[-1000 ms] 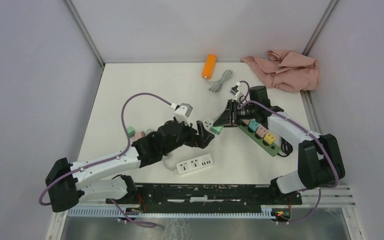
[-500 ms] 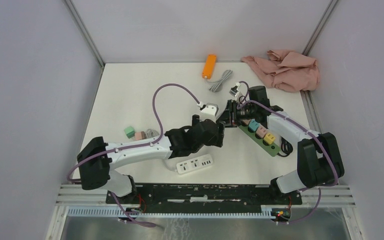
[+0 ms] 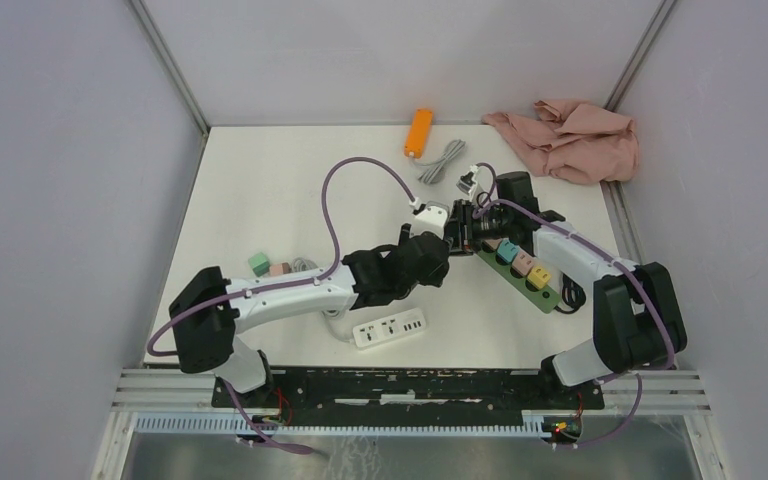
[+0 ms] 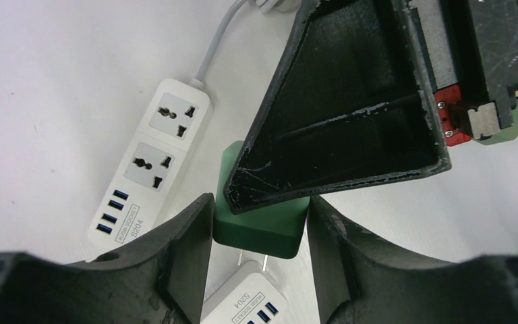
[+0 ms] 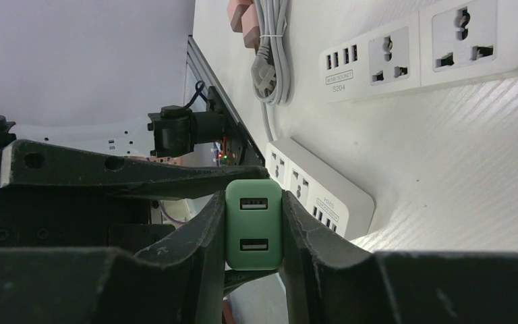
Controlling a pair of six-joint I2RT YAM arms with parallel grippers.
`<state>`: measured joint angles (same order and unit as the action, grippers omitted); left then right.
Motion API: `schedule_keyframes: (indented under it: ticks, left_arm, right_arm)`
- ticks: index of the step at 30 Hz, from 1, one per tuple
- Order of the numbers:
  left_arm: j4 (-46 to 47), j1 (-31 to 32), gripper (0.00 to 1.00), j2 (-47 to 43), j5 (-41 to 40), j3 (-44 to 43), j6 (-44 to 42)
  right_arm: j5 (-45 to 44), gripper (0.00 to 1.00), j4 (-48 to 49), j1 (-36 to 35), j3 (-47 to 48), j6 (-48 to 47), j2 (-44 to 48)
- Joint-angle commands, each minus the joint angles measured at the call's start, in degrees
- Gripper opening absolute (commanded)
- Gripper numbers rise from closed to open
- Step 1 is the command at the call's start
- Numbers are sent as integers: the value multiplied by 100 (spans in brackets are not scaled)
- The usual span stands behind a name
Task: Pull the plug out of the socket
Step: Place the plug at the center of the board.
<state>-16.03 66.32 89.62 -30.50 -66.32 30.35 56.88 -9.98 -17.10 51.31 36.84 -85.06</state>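
Plug [image 5: 253, 233]: green, boxy, two USB ports [image 5: 253, 204], bare metal prongs [image 4: 243, 257].

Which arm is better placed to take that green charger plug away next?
Left, probably: the left claw straddles the square green plastic charger plug, fingers close on both sides. The right claw, shut on the plug, need only let go.
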Motion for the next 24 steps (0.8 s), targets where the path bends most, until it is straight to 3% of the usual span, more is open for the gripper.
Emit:
schedule_keyframes:
  ticks: [1, 3, 7, 9, 11, 13, 16, 24]
  left_arm:
    - [83, -73, 55, 69, -157, -296, -315]
    - [87, -99, 47, 71, -105, -317, -344]
    - [90, -137, 20, 76, 29, -337, -388]
    - [83, -146, 11, 54, 55, -311, -383]
    - [102, -153, 5, -25, 57, -232, -381]
    - [153, -148, 3, -172, 59, -91, -383]
    - [233, -207, 3, -401, 90, 228, -336]
    - [539, -774, 3, -1327, 334, 1612, -29]
  right_arm:
    - [239, 10, 185, 7, 232, 69, -24]
    - [257, 12, 181, 5, 233, 56, -28]
    - [297, 18, 204, 8, 233, 59, -29]
    - [340, 29, 213, 12, 241, 38, -29]
    - [388, 51, 230, 6, 247, -7, -28]
    - [420, 66, 206, 6, 284, -105, -8]
    - [408, 77, -38, 10, 387, -363, 40]
    - [492, 80, -909, 129, 709, -1608, 241]
